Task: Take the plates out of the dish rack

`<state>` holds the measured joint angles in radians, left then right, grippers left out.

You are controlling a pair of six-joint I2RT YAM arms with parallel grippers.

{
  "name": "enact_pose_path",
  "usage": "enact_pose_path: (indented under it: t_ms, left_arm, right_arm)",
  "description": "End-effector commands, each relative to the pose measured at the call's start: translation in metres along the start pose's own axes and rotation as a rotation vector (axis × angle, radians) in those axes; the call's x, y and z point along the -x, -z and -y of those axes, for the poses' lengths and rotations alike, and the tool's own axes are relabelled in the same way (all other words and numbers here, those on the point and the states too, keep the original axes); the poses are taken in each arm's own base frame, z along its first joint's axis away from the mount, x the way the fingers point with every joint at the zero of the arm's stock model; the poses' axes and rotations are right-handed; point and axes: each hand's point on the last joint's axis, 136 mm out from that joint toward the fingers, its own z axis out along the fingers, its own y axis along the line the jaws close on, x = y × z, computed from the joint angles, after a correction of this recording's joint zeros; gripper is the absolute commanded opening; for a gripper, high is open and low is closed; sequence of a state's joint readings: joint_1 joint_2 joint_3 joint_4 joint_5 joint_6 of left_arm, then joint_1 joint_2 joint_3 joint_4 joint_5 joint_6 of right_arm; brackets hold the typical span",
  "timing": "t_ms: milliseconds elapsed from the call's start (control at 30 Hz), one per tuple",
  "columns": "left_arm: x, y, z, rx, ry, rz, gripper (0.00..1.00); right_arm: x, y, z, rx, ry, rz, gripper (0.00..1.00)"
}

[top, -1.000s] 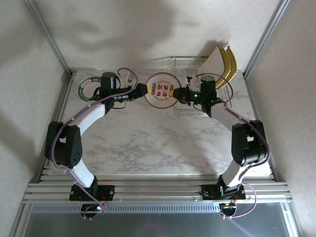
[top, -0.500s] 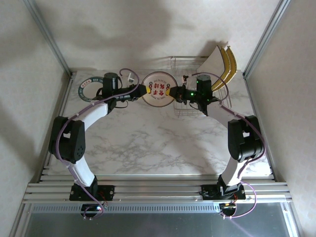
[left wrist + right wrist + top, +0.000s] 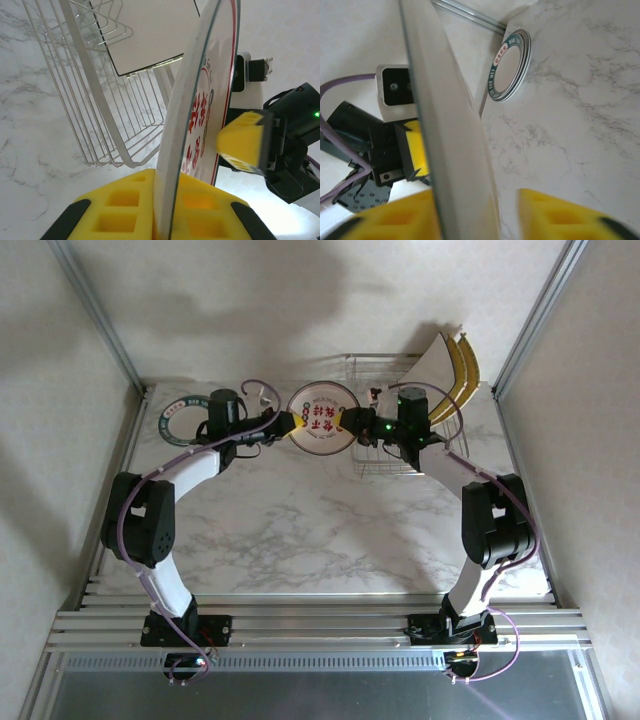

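Two round plates: the held plate at upper centre, rim clamped by the left gripper, with the right gripper parted around the opposite rim. A second plate lies upper left. The dish rack, upper right, carries overlapping square plates, count unclear.

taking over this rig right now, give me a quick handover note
The left gripper is shut on the left edge of the round plate, held off the table just left of the dish rack.
The right gripper is open, its jaws either side of that plate's right edge.
Done: a second round plate lies on the table at the far left.
Left: back the right gripper away, set the held plate down, then unload the square white plate and the yellow plates leaning at the rack's far right.
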<state>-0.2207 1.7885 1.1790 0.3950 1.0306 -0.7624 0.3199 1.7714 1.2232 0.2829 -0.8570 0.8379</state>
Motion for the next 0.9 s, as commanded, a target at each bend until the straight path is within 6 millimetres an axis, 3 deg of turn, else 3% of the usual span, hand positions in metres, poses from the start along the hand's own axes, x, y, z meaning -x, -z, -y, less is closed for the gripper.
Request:
enact_pose_path:
  t_ms: [0, 167, 333, 500, 667, 867]
  left_arm:
    - [0.010, 0.003, 0.017, -0.077, -0.041, 0.033, 0.00]
    - [0.022, 0.013, 0.014, -0.072, -0.019, 0.088, 0.00]
    - [0.034, 0.029, 0.006, -0.022, -0.011, 0.158, 0.00]
    - [0.046, 0.056, -0.009, 0.092, 0.000, 0.274, 0.00]
    - [0.069, 0.107, -0.036, 0.221, 0.053, 0.473, 0.00]
    - [0.080, 0.192, -0.072, 0.360, 0.145, 0.730, 0.00]
  right_arm:
    - [0.009, 0.005, -0.003, -0.066, 0.038, 0.028, 0.76]
    - [0.019, 0.028, 0.004, -0.261, 0.098, 0.045, 0.99]
    - [0.033, 0.077, 0.013, -0.556, 0.204, 0.072, 0.99]
    - [0.035, 0.142, 0.020, -0.876, 0.309, 0.057, 0.99]
    - [0.036, 0.194, 0.027, -1.104, 0.343, 0.009, 0.99]
    - [0.032, 0.207, 0.029, -1.132, 0.351, -0.002, 0.99]
